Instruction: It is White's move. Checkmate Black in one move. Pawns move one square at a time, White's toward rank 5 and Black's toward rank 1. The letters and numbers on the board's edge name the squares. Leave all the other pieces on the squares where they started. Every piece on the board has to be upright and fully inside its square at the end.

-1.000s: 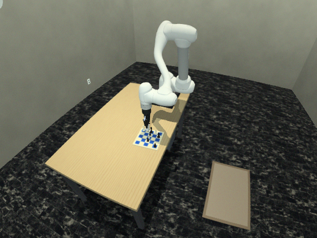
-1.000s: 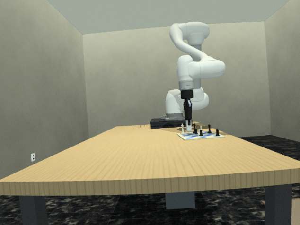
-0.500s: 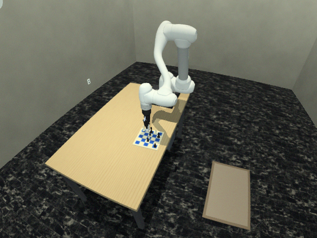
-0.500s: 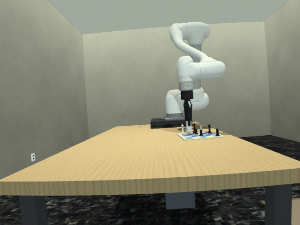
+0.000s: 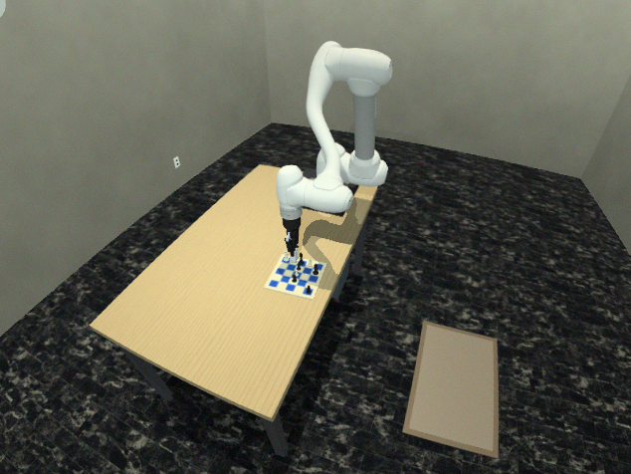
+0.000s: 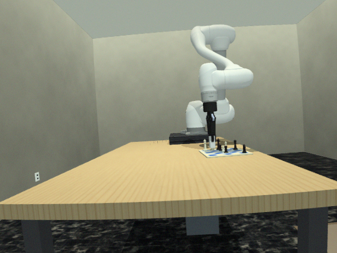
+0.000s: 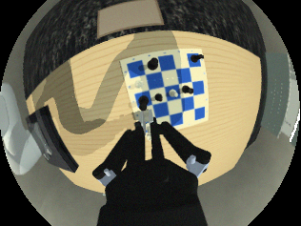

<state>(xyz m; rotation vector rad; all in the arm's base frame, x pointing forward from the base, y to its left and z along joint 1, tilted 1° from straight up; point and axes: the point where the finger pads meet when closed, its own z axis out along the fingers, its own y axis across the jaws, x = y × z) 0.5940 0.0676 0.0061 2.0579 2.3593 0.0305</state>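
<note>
A small blue-and-white chessboard [image 5: 296, 278] lies near the table's right edge, close to the arm's base. My gripper [image 5: 291, 252] points straight down over the board's edge row nearest the arm and is shut on a white piece [image 6: 211, 144]. The piece hangs low, at or just above the board; I cannot tell if it touches. In the wrist view the fingers [image 7: 150, 128] pinch the white piece [image 7: 146, 116] at the board's near edge. Another white piece [image 6: 204, 144] stands beside it. Several black pieces [image 5: 315, 269] [image 7: 150, 62] and a small white piece [image 7: 172, 93] stand on other squares.
A black piece [image 6: 218, 144] stands close to the right of my fingers. The arm's dark base plate [image 6: 187, 138] sits just behind the board. A tan mat [image 5: 453, 387] lies on the floor to the right of the table.
</note>
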